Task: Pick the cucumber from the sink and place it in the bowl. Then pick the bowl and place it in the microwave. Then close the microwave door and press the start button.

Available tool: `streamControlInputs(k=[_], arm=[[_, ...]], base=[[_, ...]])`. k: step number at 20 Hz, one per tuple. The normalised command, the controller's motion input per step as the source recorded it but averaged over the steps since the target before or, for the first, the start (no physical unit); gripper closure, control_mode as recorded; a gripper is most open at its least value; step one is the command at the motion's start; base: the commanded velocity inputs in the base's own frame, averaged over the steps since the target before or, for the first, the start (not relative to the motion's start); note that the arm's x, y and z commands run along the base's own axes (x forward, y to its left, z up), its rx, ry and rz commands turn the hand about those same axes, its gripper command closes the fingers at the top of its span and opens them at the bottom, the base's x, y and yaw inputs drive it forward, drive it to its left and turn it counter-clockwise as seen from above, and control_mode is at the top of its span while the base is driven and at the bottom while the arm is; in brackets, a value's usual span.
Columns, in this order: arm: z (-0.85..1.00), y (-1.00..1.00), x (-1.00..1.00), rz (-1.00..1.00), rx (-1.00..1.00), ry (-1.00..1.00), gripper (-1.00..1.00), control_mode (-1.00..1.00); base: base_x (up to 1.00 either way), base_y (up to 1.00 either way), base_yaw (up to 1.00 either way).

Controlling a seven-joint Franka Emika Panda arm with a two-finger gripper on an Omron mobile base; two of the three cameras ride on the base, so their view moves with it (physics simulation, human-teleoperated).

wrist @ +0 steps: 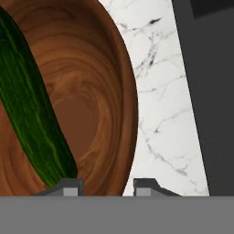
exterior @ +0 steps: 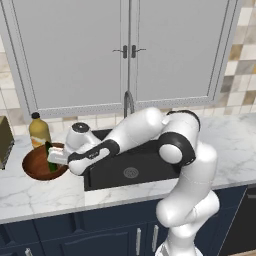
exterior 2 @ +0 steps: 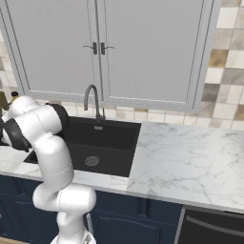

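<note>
Two-finger claw (wrist: 103, 186) hangs over the round reddish-brown wooden bowl's (exterior: 35, 167) rim, jaws partly closed, one fingertip (wrist: 68, 187) meeting the cucumber's end; a firm grip can't be confirmed. Dark green cucumber (wrist: 32, 119) lies in the bowl, at 9 o'clock of the black rectangular sink (exterior: 132, 172). Yellow bottle (exterior: 39, 131) stands at the bowl's 12 o'clock.

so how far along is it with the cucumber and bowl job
Done: the cucumber lies in the bowl, out of the sink. In hand: the gripper straddles the bowl's rim, one finger inside and one outside, apparently about to grasp it. Left: lifting the bowl, placing it in the microwave, closing the door, pressing start.
</note>
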Motion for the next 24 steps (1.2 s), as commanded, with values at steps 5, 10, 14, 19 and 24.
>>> streamControlInputs(k=[5, 10, 14, 19, 24], arm=[[0.67, -0.40, -0.03, -0.09, 0.03, 0.03, 1.00, -1.00], [0.91, -0.75, -0.18, -0.13, 0.03, 0.12, 1.00, -1.00], [1.00, -0.96, -0.23, -0.11, 0.02, 0.13, 1.00, -1.00], [1.00, -0.81, -0.30, -0.05, 0.00, 0.06, 1.00, -1.00], [1.00, -0.72, -0.28, -0.12, 0.00, 0.02, 1.00, -1.00]], base=[[0.00, 0.00, 0.00], [0.00, 0.00, 0.00], [0.00, 0.00, 0.00], [0.00, 0.00, 0.00], [0.00, 0.00, 0.00]])
